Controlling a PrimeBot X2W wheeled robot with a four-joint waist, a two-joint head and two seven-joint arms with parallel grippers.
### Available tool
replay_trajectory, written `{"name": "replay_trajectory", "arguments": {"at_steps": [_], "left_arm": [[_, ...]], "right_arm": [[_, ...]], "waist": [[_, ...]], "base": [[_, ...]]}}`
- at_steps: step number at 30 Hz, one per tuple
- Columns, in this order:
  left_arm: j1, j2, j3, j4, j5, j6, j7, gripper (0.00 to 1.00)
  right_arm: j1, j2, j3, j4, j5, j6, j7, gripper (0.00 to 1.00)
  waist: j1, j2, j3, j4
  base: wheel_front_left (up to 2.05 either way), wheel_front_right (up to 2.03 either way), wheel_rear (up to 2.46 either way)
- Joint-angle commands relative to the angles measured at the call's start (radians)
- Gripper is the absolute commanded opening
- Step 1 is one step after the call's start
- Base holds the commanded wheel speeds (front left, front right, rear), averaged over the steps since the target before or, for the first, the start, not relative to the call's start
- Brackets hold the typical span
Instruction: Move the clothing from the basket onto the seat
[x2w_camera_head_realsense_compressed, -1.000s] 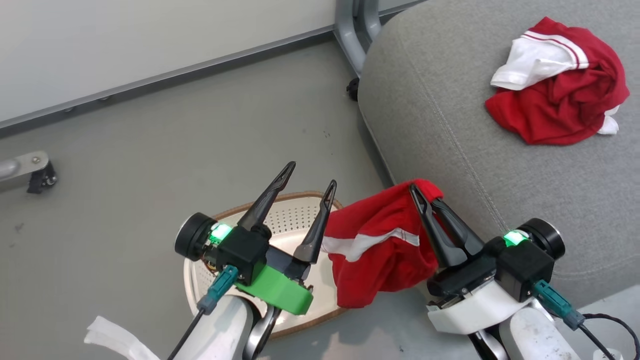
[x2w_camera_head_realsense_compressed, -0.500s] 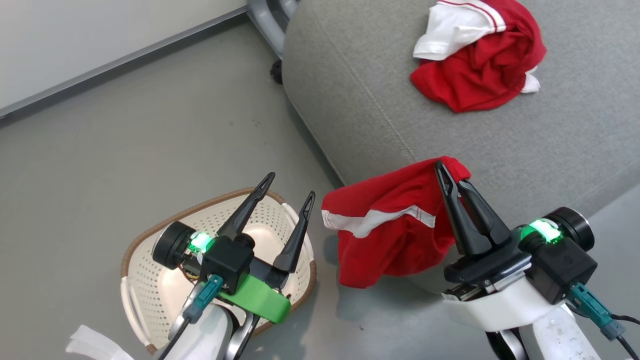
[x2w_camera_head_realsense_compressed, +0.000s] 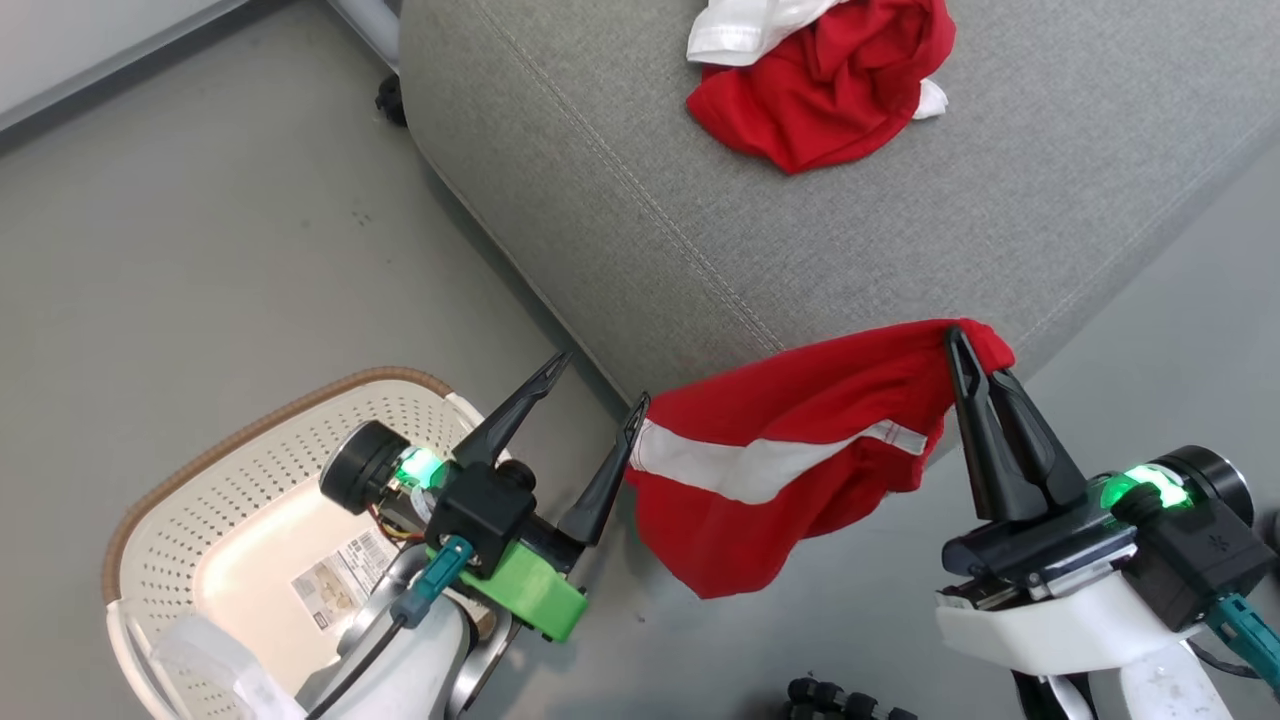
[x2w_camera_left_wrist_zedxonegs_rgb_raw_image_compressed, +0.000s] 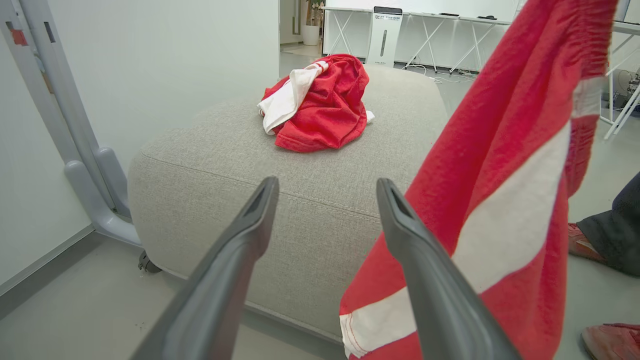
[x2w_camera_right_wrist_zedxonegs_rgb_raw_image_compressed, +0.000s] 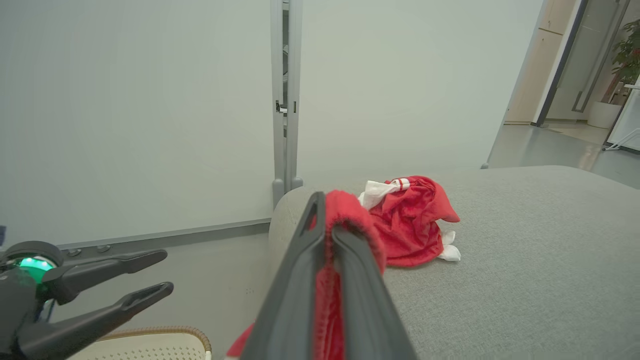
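Nearest us, the basket (x2w_camera_head_realsense_compressed: 200, 445) stands on the grey floor (x2w_camera_head_realsense_compressed: 250, 230), a paper label (x2w_camera_head_realsense_compressed: 340, 580) showing on its cream bottom. By the basket's right-hand rim our left gripper (x2w_camera_head_realsense_compressed: 600, 380) has its fingers spread wide, with nothing between them.

Just beside that gripper's right-hand finger begins the red garment (x2w_camera_head_realsense_compressed: 790, 470) with the white stripe. We cannot tell whether cloth and finger touch. The garment hangs from our right gripper (x2w_camera_head_realsense_compressed: 975, 358), whose two fingers are pressed together on a fold at the cloth's upper corner, so that the red fabric bunches over the fingertips. From that pinch the cloth slopes down toward the left gripper and sags over the floor, in front of the near edge of the seat (x2w_camera_head_realsense_compressed: 1000, 200). The gripped corner itself sits at that edge, close to the seat's near right corner.

Beyond, a stitched seam (x2w_camera_head_realsense_compressed: 640, 190) runs along the grey cushion's left edge. Toward the far edge a second garment (x2w_camera_head_realsense_compressed: 830, 90) lies crumpled on the seat, red with a white panel, well apart from both grippers.

Our left wrist view also shows a person's dark trouser leg (x2w_camera_left_wrist_zedxonegs_rgb_raw_image_compressed: 612, 235) and red shoe (x2w_camera_left_wrist_zedxonegs_rgb_raw_image_compressed: 612, 341) on the floor past the hanging cloth.
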Motion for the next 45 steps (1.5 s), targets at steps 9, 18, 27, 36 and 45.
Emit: {"name": "replay_trajectory", "arguments": {"at_steps": [9, 18, 27, 36, 45], "left_arm": [[-0.094, 0.074, -0.09, 0.007, -0.013, -0.004, 0.001, 1.0], [-0.137, 0.147, -0.119, -0.1, -0.001, -0.003, 0.077, 1.0], [-0.141, 0.192, -0.123, -0.204, 0.013, 0.005, 0.146, 1.0], [-0.133, 0.206, -0.125, -0.232, 0.007, 0.019, 0.145, 1.0], [-0.122, 0.204, -0.125, -0.213, -0.01, 0.03, 0.128, 1.0]], "right_arm": [[-0.145, -0.001, -0.052, -0.061, -0.143, -0.002, -0.005, 0.0], [-0.637, -0.163, -0.189, 0.02, -0.08, -0.001, -0.005, 0.0], [-1.102, -0.332, -0.289, 0.285, 0.063, -0.001, -0.004, 0.0], [-1.003, -0.405, -0.35, 0.463, 0.037, -0.001, -0.004, 0.0], [-0.692, -0.262, -0.498, 0.611, 0.045, -0.001, -0.004, 1.0]], "waist": [[0.0, 0.0037, 0.114, -0.019], [0.0, 0.0037, 0.256, -0.008], [0.0, 0.0037, 0.378, 0.05], [0.0, 0.0037, 0.412, 0.086], [0.0, 0.0037, 0.354, 0.096]], "base": [[0.02, 0.02, 0.02], [0.0, 0.0, 0.0], [0.0, 0.0, 0.0], [0.0, 0.0, 0.0], [0.0, 0.0, 0.0]]}}
